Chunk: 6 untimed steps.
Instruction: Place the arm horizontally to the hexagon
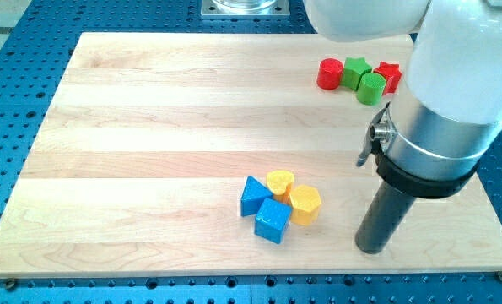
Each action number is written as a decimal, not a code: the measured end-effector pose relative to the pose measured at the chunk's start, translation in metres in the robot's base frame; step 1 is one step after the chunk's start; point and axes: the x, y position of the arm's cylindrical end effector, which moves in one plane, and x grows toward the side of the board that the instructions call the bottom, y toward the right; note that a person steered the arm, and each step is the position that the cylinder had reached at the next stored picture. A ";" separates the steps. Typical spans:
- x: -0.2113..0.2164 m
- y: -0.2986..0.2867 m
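The yellow hexagon lies on the wooden board at lower centre. It touches a blue cube on its left and a yellow heart-like block above it. A blue triangle sits at the left of this cluster. My tip rests on the board to the right of the hexagon, a short gap away and slightly lower in the view. It touches no block.
At the view's top right stand a red cylinder, a green star, a green cylinder and a red star, bunched together. The arm's large white and silver body covers the board's right side.
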 end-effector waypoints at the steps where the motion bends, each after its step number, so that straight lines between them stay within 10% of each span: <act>1: 0.000 0.003; 4: 0.005 0.008; 6: -0.059 0.145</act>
